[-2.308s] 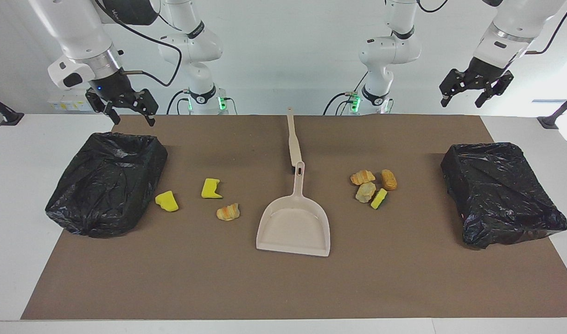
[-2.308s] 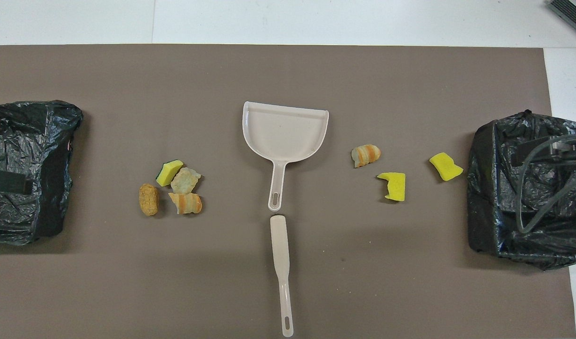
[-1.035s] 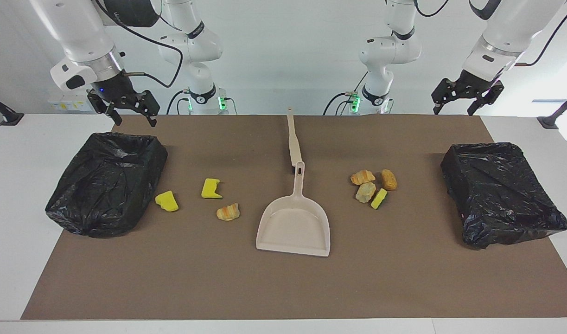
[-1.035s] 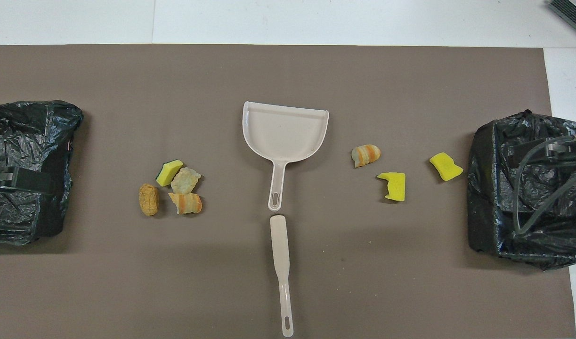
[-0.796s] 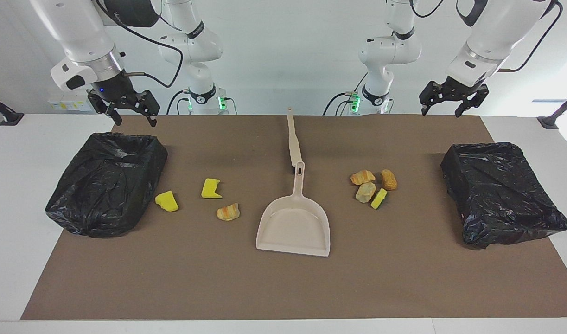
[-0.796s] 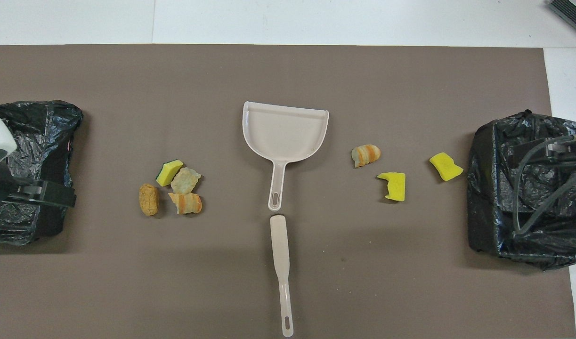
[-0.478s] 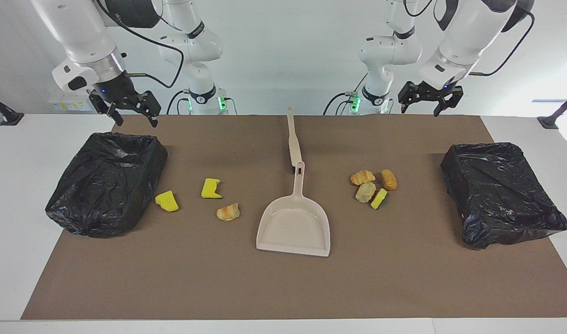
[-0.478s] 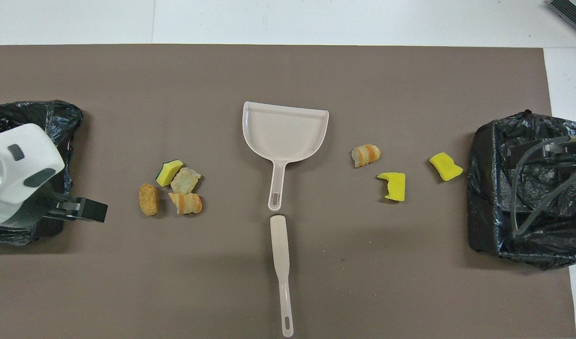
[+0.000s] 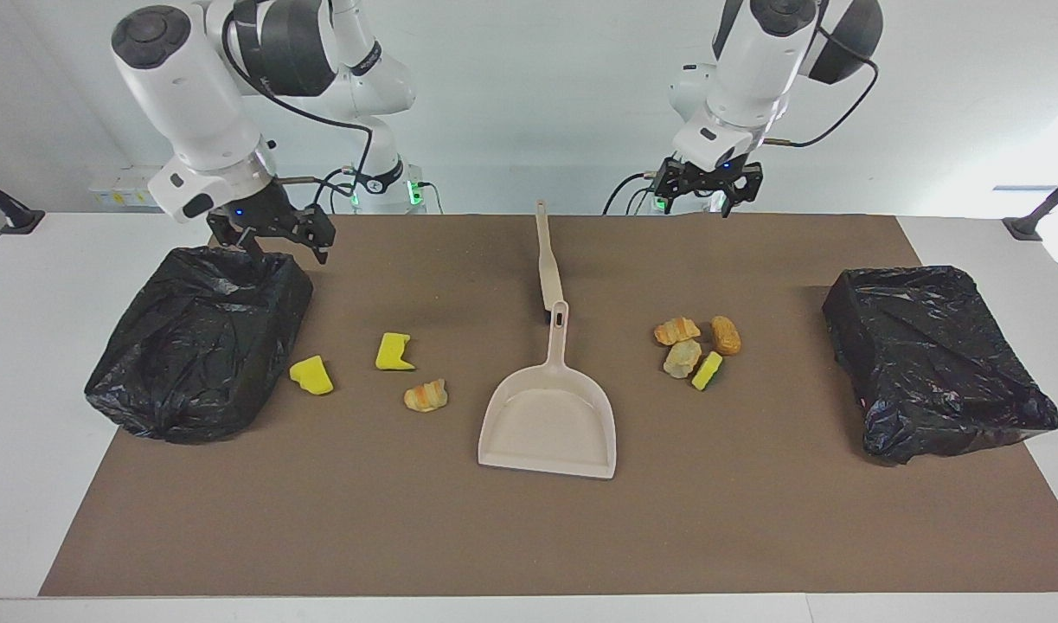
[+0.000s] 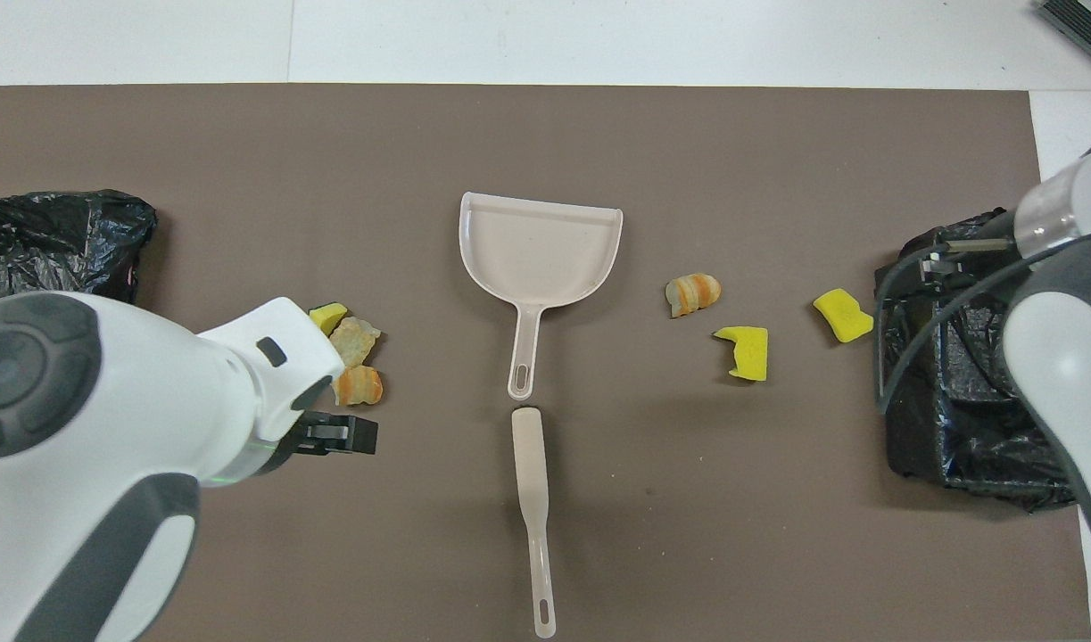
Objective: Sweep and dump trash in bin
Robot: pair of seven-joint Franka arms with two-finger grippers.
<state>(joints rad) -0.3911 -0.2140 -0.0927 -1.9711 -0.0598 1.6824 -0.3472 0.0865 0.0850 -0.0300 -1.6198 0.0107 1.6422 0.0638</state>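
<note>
The left pincer (image 9: 708, 197) hangs in the air with its fingers apart and nothing between them, over the brown mat, well in from its edge nearest the robots, toward the left arm's end from the flat beige scraper (image 9: 546, 260) that lies on the mat. The right pincer (image 9: 273, 238) also stands apart and empty, over the corner of the black bin bag (image 9: 200, 346) at the right arm's end of the counter (image 9: 27, 346). No brand, label or writing can be read on any of these things. Farther out from the left pincer lies one cluster of the trash (image 9: 697, 344): golden-brown bread-like lumps and one yellow sponge chunk, close together and partly hidden under the left arm in the overhead view. Toward the mat's middle from the right pincer, just beside its bin bag, three more pieces lie spread apart: a yellow chunk (image 9: 311, 375), a second yellow chunk (image 9: 394, 352) and a golden-brown lump (image 9: 426, 396). Between the two groups the beige dustpan (image 9: 550, 424) rests flat, its handle pointing toward the robots and nearly meeting the scraper's tip. A second black bin bag (image 9: 935, 359) sits at the left arm's end, well apart from the left pincer. The counter is white around the mat, and the wall is plain and pale, with green lights glowing at both arm bases.
</note>
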